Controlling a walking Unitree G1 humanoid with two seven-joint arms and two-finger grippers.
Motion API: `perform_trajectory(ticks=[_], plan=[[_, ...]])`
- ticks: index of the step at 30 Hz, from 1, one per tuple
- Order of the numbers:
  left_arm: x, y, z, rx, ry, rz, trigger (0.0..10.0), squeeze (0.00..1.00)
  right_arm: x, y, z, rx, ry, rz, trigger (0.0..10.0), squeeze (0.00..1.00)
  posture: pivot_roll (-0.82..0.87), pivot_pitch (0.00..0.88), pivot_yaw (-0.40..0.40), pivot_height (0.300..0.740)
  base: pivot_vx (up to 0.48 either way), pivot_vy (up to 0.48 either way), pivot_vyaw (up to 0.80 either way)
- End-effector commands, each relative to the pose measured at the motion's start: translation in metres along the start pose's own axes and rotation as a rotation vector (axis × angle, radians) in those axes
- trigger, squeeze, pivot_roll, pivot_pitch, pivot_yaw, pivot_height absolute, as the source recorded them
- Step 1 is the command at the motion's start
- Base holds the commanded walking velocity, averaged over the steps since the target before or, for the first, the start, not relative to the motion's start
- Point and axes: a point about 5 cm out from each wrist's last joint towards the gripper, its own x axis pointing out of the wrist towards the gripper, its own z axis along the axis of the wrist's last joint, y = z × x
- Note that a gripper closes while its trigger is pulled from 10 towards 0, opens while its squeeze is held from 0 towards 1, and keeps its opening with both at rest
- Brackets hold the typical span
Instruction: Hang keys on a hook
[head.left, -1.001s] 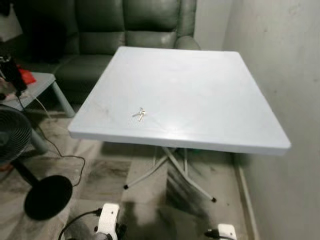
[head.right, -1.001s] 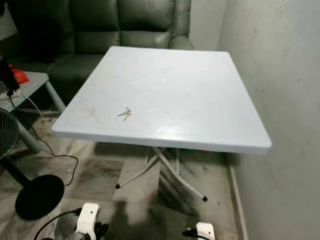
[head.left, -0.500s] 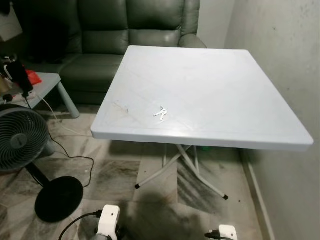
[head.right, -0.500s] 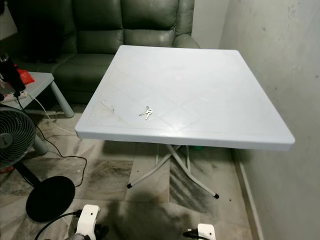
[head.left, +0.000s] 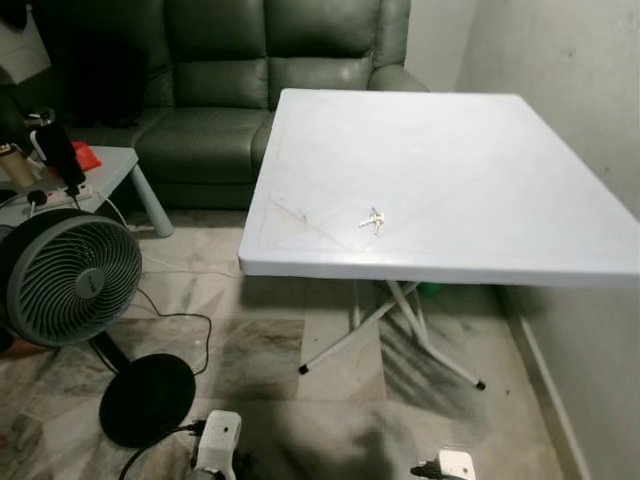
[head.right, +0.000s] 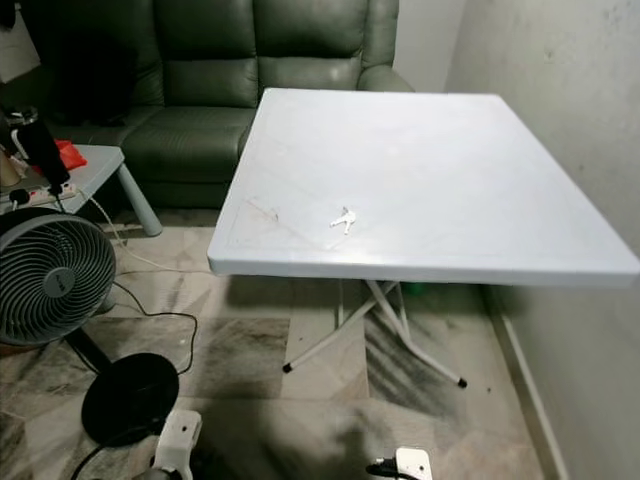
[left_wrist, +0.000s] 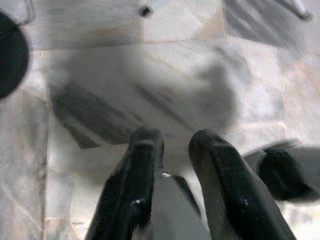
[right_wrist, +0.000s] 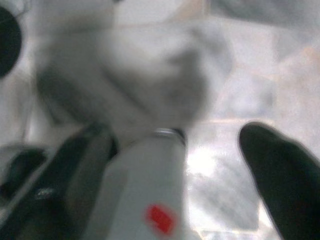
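Observation:
A small bunch of silver keys lies on the white square folding table, close to its near edge and left of the middle. No hook can be made out. Both arms hang low in front of the table, well short of the keys. In the left wrist view my left gripper points at the marble floor, its black fingers almost together with nothing between them. In the blurred right wrist view my right gripper is open, its fingers spread wide over the floor.
A standing fan with a round black base and a trailing cable is to my left. Beyond it are a small grey side table and a dark green sofa. A wall runs along the table's right side.
The camera has swung left and the whole picture has shifted, so the table now sits further right and the fan has come fully into view. The keys lie where they were on the table.

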Motion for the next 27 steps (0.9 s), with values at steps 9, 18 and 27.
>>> perform_trajectory(ticks=[9,18,27], plan=[[-0.003,0.016,0.028,0.050,-0.148,0.037,10.0,0.00,0.003,-0.001,0.023,-0.011,-0.107,0.030,10.0,1.00,-0.12,0.000,0.013,0.740,0.000,0.000,0.00],[-0.007,0.020,0.075,0.076,-0.374,0.008,10.0,0.00,0.004,0.000,0.074,-0.063,-0.353,0.081,10.0,1.00,-0.12,0.000,0.018,0.740,0.000,0.000,0.00],[-0.028,0.017,0.146,0.071,-0.761,-0.044,10.0,0.00,-0.013,0.025,0.146,-0.105,-0.775,0.172,10.0,1.00,-0.13,0.000,0.034,0.740,0.000,0.000,0.00]])
